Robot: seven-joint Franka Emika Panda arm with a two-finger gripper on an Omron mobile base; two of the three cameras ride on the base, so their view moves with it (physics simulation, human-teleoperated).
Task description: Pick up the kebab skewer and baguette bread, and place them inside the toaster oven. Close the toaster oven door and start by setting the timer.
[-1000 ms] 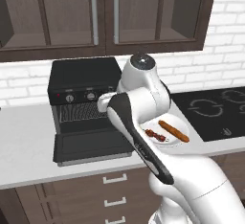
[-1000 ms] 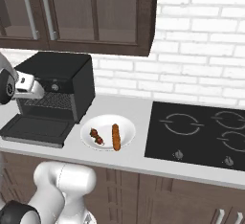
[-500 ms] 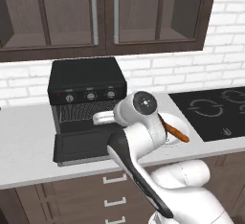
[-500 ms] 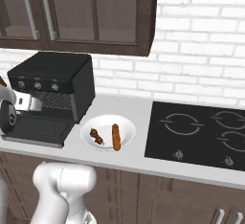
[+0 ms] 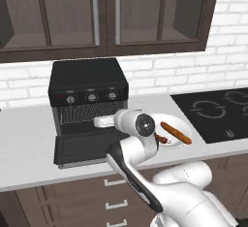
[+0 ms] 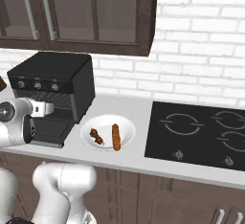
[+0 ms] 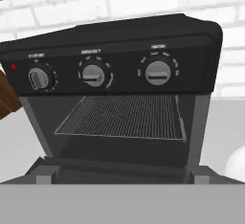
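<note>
So at this point the toaster oven (image 5: 89, 105) sat toward the back of the counter (image 5: 29, 148), left of the cooktop (image 6: 201, 132), with the toaster oven door (image 5: 85, 148) dropped flat toward the front edge and the wire rack (image 7: 122, 117) bare. Nothing loaded yet. The kebab skewer (image 6: 96, 136) and baguette bread (image 6: 115, 136) were both lying on the white plate (image 6: 107, 124), side by side but not touching as far as I could tell, between the oven and the cooktop, near the counter's front edge.

The gripper (image 5: 98, 122) was hanging right in front of the oven mouth, above the lowered door, fingers spread wide and holding nothing. The hand view looked straight at the three knobs (image 7: 94, 75) and the rack.

My take on doing this step well: the hand was at the wrong spot for a pickup, so it needed to swing across to the plate first. I'd have gone for the skewer first, since it's the fiddly one. Come straight down, line the fingers across the stick rather than along it, and close on a meat chunk so it can't slip. The baguette is close by, so a sloppy approach could've nudged it. Also keep the wrist clear of that open door on the way over.
</note>
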